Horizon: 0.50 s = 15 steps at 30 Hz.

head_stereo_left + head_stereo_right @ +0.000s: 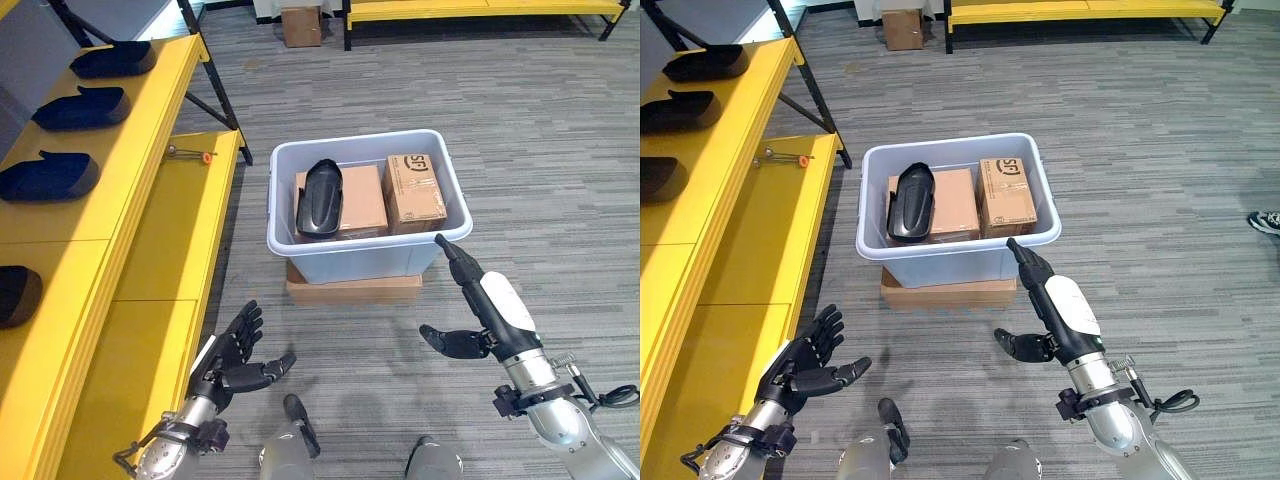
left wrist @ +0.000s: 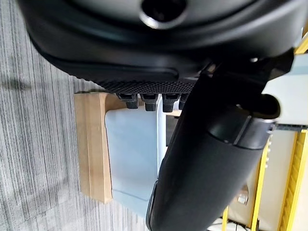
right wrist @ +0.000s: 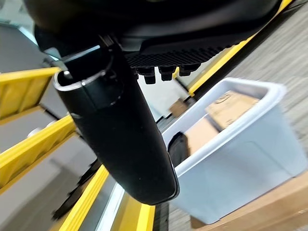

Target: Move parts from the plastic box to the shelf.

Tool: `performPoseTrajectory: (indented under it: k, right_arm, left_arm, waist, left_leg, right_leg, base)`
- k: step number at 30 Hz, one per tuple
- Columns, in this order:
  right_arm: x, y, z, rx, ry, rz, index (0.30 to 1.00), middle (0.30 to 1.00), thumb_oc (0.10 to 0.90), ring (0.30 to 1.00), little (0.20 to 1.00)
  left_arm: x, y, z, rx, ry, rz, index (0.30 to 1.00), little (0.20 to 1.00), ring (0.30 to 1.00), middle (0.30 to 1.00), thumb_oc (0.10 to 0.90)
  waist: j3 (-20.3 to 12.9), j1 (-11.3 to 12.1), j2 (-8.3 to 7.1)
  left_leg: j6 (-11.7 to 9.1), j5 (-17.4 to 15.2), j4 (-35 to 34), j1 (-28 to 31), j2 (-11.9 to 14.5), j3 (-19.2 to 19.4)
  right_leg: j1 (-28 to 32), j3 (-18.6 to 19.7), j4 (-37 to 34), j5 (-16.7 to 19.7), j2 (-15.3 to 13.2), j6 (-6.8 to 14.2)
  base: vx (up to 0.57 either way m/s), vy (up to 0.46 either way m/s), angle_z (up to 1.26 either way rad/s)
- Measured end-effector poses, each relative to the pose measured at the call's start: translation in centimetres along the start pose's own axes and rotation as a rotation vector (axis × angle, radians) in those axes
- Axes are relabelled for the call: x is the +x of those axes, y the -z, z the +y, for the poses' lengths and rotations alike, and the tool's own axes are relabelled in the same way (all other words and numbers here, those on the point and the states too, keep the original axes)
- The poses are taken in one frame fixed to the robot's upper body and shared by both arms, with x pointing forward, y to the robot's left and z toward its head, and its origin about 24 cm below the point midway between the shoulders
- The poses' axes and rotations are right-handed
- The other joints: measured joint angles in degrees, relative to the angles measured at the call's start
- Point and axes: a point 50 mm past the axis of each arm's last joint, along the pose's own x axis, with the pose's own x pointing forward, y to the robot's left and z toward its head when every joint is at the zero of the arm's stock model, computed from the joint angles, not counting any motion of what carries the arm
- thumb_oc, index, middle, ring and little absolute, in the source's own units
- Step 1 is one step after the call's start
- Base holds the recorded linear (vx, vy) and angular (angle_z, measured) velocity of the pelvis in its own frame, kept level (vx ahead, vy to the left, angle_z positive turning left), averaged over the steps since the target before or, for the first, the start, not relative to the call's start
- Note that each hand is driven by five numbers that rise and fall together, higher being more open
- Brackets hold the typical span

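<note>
My left hand [image 1: 232, 362] hangs low over the grey floor beside the lower yellow shelf [image 1: 170, 290], palm inward, fingers spread and relaxed, thumb out to the side, holding nothing. My right hand [image 1: 478, 305] is raised in front of me, fingers straight and pointing toward the near right corner of the plastic box [image 1: 365, 250], thumb stuck out toward my left; it is empty too and its fingertips sit just short of the box rim.

The box rests on a flat cardboard carton [image 1: 352, 289] on the carpet. Inside it lies one black part [image 1: 322, 197], set on top of a brown cardboard carton [image 1: 360, 203] on the left side, with a second carton [image 1: 414, 190] beside it on the right. Several more black parts [image 1: 80, 108] already sit in a row along the upper yellow shelf on my left. A small tool with an orange tip [image 1: 190, 153] lies at the far end of the lower shelf
</note>
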Motion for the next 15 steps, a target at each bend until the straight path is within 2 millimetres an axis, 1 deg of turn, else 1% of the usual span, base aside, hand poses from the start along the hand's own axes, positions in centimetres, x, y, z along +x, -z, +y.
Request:
performPoseTrajectory:
  k: [2,4,6,8,9,10,11,12,13,14,15]
  right_arm:
    - [0.9,-0.6,0.0,0.003,0.000,-0.048,1.000,1.000,0.900,1.000,1.000]
    - [2.4,-1.8,-0.1,0.005,0.001,-0.128,1.000,1.000,0.900,1.000,1.000]
    - [3.1,-2.8,-0.3,0.008,0.008,-0.184,1.000,1.000,0.900,1.000,1.000]
    - [3.8,-3.7,-0.6,0.003,0.002,-0.235,1.000,1.000,0.900,1.000,1.000]
    - [4.1,-4.1,-0.8,0.000,0.005,-0.258,1.000,1.000,0.900,1.000,1.000]
    - [4.3,-4.5,-0.9,0.000,0.008,-0.276,1.000,1.000,0.900,1.000,1.000]
    - [4.3,-4.9,-1.0,0.001,0.010,-0.291,1.000,1.000,0.900,1.000,1.000]
    - [4.3,-5.1,-1.1,0.001,0.009,-0.304,1.000,1.000,0.900,1.000,1.000]
    - [4.3,-5.2,-1.1,0.002,0.007,-0.306,1.000,1.000,0.900,1.000,1.000]
    - [4.3,-5.4,-1.0,0.006,0.003,-0.310,1.000,1.000,0.900,1.000,1.000]
    - [4.4,-5.5,-1.0,0.011,0.004,-0.314,1.000,1.000,0.900,1.000,1.000]
  left_arm:
    - [0.2,-0.2,0.0,0.002,0.003,-0.008,1.000,1.000,1.000,1.000,0.900]
    - [0.4,-0.4,-0.1,0.004,0.009,-0.018,1.000,1.000,1.000,1.000,0.900]
    - [0.7,-0.6,-0.2,0.006,0.015,-0.029,1.000,1.000,1.000,1.000,0.900]
    - [1.0,-0.9,-0.2,0.008,0.021,-0.040,1.000,1.000,1.000,1.000,0.900]
    - [1.1,-1.0,-0.3,0.010,0.033,-0.046,1.000,1.000,1.000,1.000,0.900]
    - [1.2,-1.1,-0.4,0.011,0.048,-0.048,1.000,1.000,1.000,1.000,0.900]
    - [1.2,-1.1,-0.5,0.012,0.063,-0.049,1.000,1.000,1.000,1.000,0.900]
    - [1.3,-1.1,-0.5,0.011,0.074,-0.048,1.000,1.000,1.000,1.000,0.900]
    - [1.3,-1.0,-0.5,0.011,0.084,-0.046,1.000,1.000,1.000,1.000,0.900]
    - [1.3,-1.0,-0.5,0.012,0.086,-0.045,1.000,1.000,1.000,1.000,0.900]
    - [1.3,-0.9,-0.6,0.010,0.087,-0.044,1.000,1.000,1.000,1.000,0.900]
  waist:
    - [0.1,1.4,-0.11]
    - [0.1,2.7,-0.09]
    - [0.1,3.7,-0.08]
    - [0.1,4.2,-0.14]
    - [0.1,5.2,-0.17]
    - [0.1,5.4,-0.22]
    - [0.0,5.7,-0.41]
    - [-0.1,5.8,-0.64]
    - [-0.2,5.8,-0.69]
    - [-0.5,5.9,-0.96]
    - [-0.7,6.0,-1.00]
  left_leg:
    - [0.0,-0.1,0.2,-0.2,-0.1,-0.1]
    - [0.3,-0.8,1.9,-0.7,-0.1,-0.5]
    - [0.5,-1.3,2.6,-0.9,-0.6,-1.1]
    - [0.8,-2.2,3.7,-0.9,-1.2,-1.8]
    - [0.9,-3.3,4.7,-0.9,-1.5,-1.9]
    - [1.0,-4.0,5.5,-1.0,-1.8,-2.2]
    - [1.0,-5.1,6.3,-1.0,-2.3,-2.6]
    - [1.7,-6.3,7.2,-1.1,-3.2,-2.9]
    - [2.0,-6.9,7.6,-1.1,-3.7,-3.0]
    - [2.5,-7.5,8.0,-1.1,-4.3,-2.6]
    - [3.0,-8.8,9.2,-1.5,-4.8,-2.7]
  right_leg:
    - [0.1,-0.2,0.2,-0.1,-0.2,0.1]
    - [0.5,-0.7,0.8,-0.3,-0.6,0.3]
    - [1.4,-1.5,0.7,-0.3,-1.0,0.3]
    - [2.5,-2.5,0.6,-0.2,-1.7,0.3]
    - [3.4,-2.8,0.4,-0.3,-2.1,0.4]
    - [3.7,-3.0,0.4,-0.2,-2.4,0.5]
    - [4.3,-3.6,0.8,-0.1,-3.1,0.5]
    - [4.0,-3.7,3.0,0.3,-4.5,0.2]
    - [3.2,-3.8,5.3,1.2,-5.7,-0.4]
    - [1.8,-3.7,7.7,2.8,-6.9,-0.9]
    - [-0.7,-3.3,11.7,5.1,-8.5,-1.4]
  base:
    - [0.15,0.129,0.07]
    - [0.16,0.163,0.11]
    - [0.15,0.197,0.21]
    - [0.16,0.221,0.24]
    - [0.15,0.232,0.12]
    - [0.15,0.254,0.18]
    - [0.13,0.255,0.26]
    - [0.13,0.282,0.28]
    - [0.12,0.282,0.18]
    - [0.12,0.248,0.01]
    - [0.09,0.120,-0.15]
